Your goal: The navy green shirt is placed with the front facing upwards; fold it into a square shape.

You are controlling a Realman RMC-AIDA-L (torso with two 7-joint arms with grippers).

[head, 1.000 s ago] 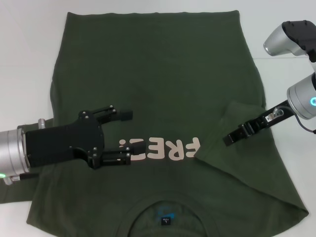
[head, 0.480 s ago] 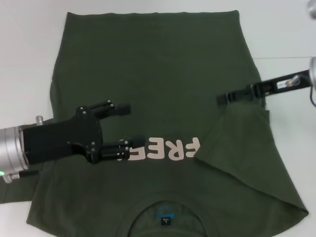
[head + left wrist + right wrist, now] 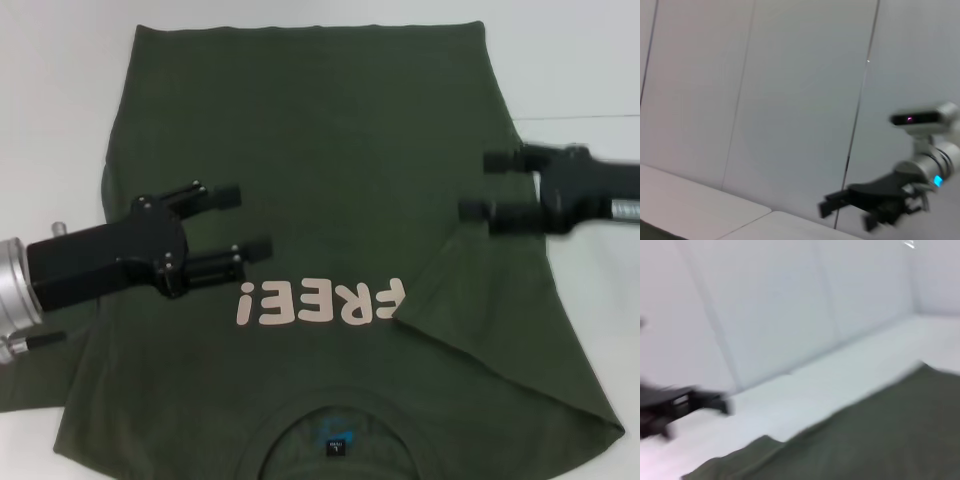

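The dark green shirt (image 3: 310, 130) lies flat on the white table, front up, with the pink "FREE!" print (image 3: 320, 303) and the black neck label (image 3: 336, 445) toward me. Its right sleeve and side are folded inward as a flap (image 3: 490, 300). My left gripper (image 3: 245, 220) is open and empty above the shirt's left half, just beyond the print. My right gripper (image 3: 480, 185) is open and empty over the shirt's right edge, beyond the flap. The right wrist view shows the shirt (image 3: 865, 440) and the left gripper (image 3: 690, 400) farther off.
The white table (image 3: 60, 100) shows around the shirt on the left, right and far sides. The shirt's left sleeve (image 3: 30, 385) lies spread out at the near left. The left wrist view shows a pale wall and the right gripper (image 3: 850, 205) farther off.
My right gripper has left the folded flap, moved away toward the far right and turned, its fingers now apart. My left gripper has drawn back to the left, uncovering the whole print.
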